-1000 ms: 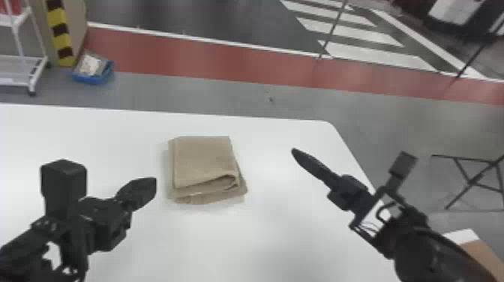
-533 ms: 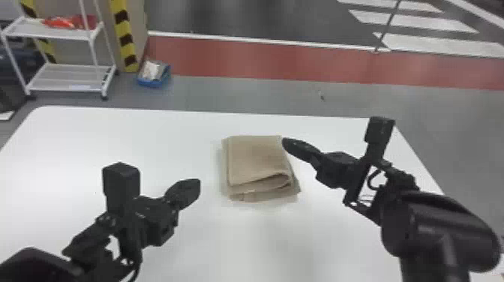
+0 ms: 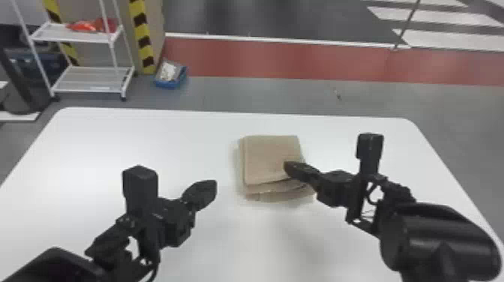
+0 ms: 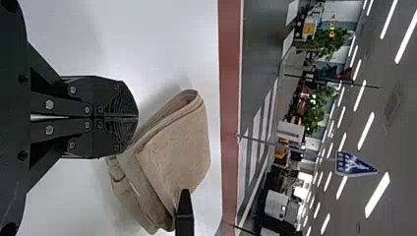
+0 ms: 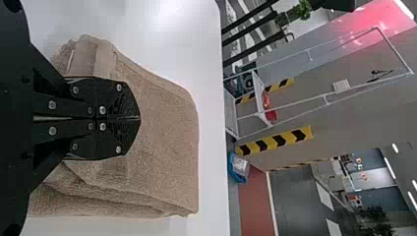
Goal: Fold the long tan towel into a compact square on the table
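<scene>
The white table [image 3: 168,131] is bounded by a straight far edge with rounded corners; stretches of tabletop are seen between that edge and the towel [image 3: 268,157] and, more widely, to the towel's left. The towel lies right of the table's middle, folded into a nearly square, layered tan pad, its sides set roughly in line with the far edge. No clear long axis can be told. The top is fairly smooth; uneven layers are fanned out on the side nearest the robot. The right gripper [image 3: 290,167] is held over the towel's right side, jaws together; contact cannot be told. The left gripper [image 3: 213,187] is held left of the towel, jaws likewise together.
</scene>
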Robot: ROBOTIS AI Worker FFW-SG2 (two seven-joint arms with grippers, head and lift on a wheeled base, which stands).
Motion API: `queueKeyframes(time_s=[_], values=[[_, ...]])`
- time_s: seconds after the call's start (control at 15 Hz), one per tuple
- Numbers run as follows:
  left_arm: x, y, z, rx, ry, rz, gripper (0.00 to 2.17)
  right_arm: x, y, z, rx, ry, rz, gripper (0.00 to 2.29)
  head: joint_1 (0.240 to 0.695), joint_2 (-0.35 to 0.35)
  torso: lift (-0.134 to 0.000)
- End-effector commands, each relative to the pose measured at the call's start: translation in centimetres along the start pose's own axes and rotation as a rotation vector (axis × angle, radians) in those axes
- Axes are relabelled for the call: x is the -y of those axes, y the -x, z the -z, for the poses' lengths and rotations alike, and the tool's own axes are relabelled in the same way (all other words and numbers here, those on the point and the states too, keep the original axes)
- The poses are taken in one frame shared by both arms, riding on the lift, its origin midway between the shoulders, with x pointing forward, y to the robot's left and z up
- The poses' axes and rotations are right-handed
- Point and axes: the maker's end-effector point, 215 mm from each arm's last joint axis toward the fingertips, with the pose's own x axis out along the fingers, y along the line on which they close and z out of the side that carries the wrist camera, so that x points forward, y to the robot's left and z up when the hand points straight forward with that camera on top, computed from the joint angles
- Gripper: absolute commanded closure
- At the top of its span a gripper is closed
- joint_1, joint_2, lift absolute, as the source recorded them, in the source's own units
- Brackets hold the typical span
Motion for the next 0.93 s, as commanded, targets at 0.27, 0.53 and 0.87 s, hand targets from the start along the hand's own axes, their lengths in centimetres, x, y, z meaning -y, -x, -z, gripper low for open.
queueKeyframes(time_s=[0.27, 0.53, 0.87], values=[[0.5, 0.5, 0.4, -0.001, 0.007, 0.001, 1.93, 0.9, 1.3, 4.9, -0.031, -0.041, 0.02, 1.86, 0.695, -0.109, -0.124], [0.7, 0.6, 0.1, 0.003, 0.005, 0.002, 1.93, 1.6, 1.5, 4.1, 0.046, -0.018, 0.019, 1.86, 0.695, -0.128, -0.124], [0.2, 1.0, -0.8, 0.017, -0.002, -0.011, 1.93, 1.0, 4.9, -1.3, 0.197, -0.022, -0.011, 1.47, 0.695, -0.14, -0.124]])
